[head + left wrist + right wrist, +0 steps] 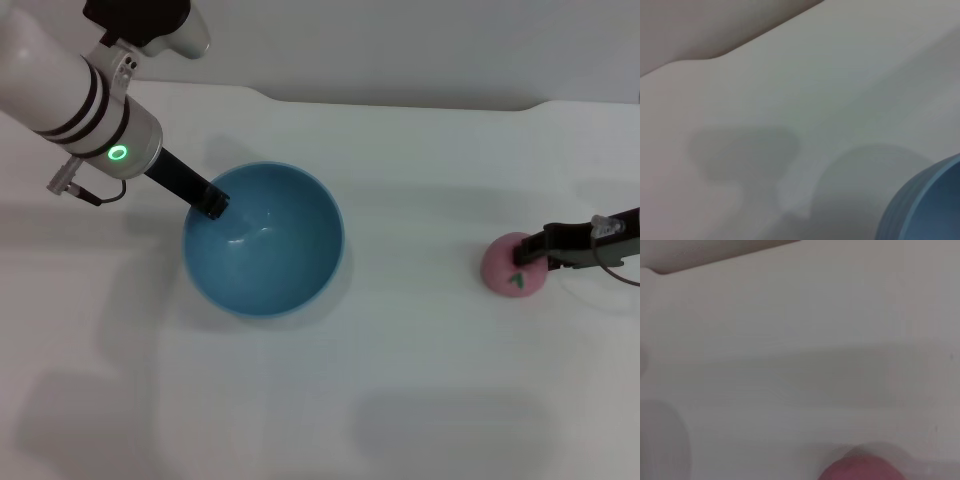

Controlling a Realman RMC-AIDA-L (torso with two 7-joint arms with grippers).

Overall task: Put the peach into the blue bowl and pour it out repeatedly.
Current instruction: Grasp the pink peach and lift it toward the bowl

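Note:
The blue bowl [264,240] stands upright on the white table, left of centre in the head view, with nothing inside it. Its ribbed outer wall also shows in the left wrist view [925,205]. My left gripper [216,203] reaches down from the upper left and is shut on the bowl's far-left rim. The pink peach [508,268] with its green leaf mark rests on the table at the right. My right gripper [530,252] comes in from the right edge and lies over the peach's upper right side. The top of the peach shows in the right wrist view [862,471].
The white table [400,380] ends at a far edge with a step in it, against a pale wall. Bare table lies between the bowl and the peach and in front of both.

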